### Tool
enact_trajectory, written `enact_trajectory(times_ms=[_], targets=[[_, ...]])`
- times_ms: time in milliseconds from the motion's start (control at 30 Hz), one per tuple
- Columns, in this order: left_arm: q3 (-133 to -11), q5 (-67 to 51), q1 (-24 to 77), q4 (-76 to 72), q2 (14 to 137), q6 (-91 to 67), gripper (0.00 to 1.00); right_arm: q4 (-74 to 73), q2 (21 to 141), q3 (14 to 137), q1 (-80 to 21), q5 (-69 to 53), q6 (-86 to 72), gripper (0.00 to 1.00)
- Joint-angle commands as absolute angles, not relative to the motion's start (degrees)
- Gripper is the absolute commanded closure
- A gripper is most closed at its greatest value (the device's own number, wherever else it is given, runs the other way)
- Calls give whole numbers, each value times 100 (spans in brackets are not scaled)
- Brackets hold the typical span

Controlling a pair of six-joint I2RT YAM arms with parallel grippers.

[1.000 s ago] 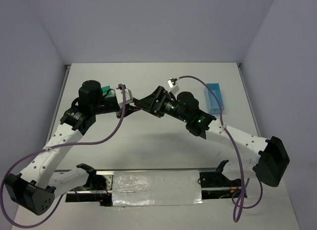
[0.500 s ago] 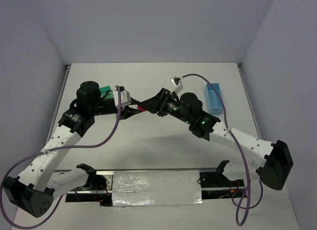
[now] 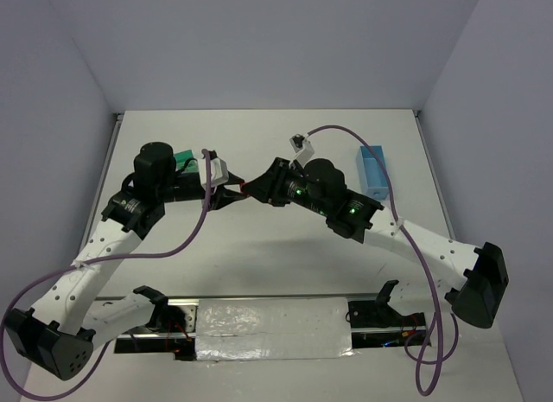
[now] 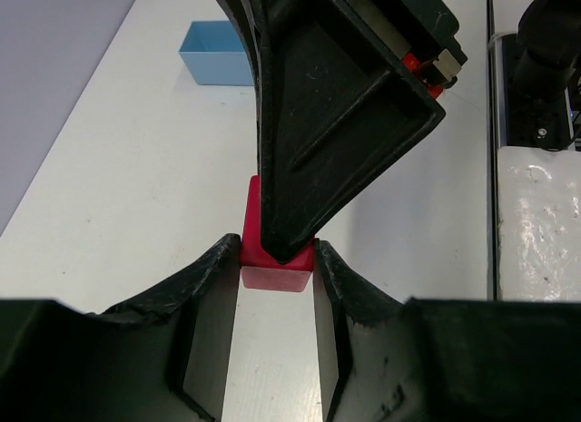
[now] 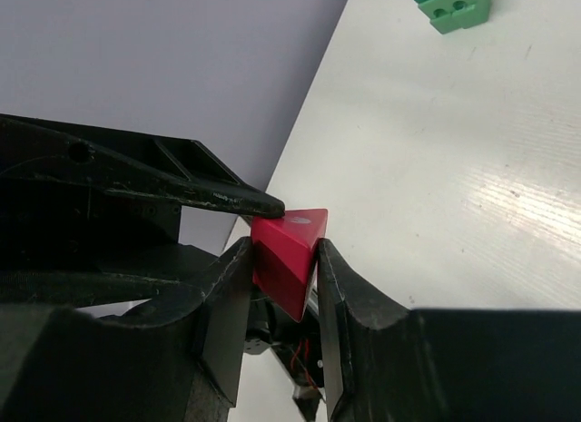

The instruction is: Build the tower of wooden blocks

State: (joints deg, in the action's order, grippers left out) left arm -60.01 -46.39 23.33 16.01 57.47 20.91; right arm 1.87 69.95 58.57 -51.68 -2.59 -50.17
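Observation:
The red triangular block (image 3: 246, 189) hangs above the middle of the table, gripped from both sides at once. My left gripper (image 4: 277, 259) is shut on the red block (image 4: 275, 277), its fingers pressing on the two side faces. My right gripper (image 5: 284, 259) comes from the opposite side, and its fingers also press on the red block (image 5: 289, 245). The two grippers meet tip to tip, left gripper (image 3: 233, 194) and right gripper (image 3: 256, 188). Green blocks (image 3: 183, 160) stand behind my left wrist; they also show as the green blocks (image 5: 451, 4) in the right wrist view.
A light-blue oblong tray (image 3: 375, 170) lies at the right rear of the table, also seen as the tray (image 4: 216, 53) in the left wrist view. Purple cables loop over both arms. A foil-covered strip (image 3: 272, 320) runs along the near edge.
My right gripper has moved in toward the left one and its fingers have closed onto the red block. The left gripper has kept its hold and barely moved.

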Motion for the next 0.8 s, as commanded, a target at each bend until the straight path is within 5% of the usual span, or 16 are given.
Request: enact_trajectory(times_ms=[0, 200, 400, 600, 767], targets=[[-6117, -4869, 2364, 1450, 5739, 2206, 100, 141, 7040, 6249, -5405, -246, -4799, 65], [-6152, -4904, 2373, 1520, 5766, 2241, 100, 114, 7084, 6320, -5467, -228, -4693, 64], [-6126, -4913, 2364, 1520, 5757, 2276, 100, 360, 6987, 6091, -5458, -282, -4763, 35], [-6108, -4878, 2373, 1521, 5757, 2320, 100, 360, 6926, 6012, -5388, -255, -4816, 28], [-6091, -4624, 2373, 1529, 5766, 2391, 100, 184, 6690, 5697, -5003, -219, -4948, 1]])
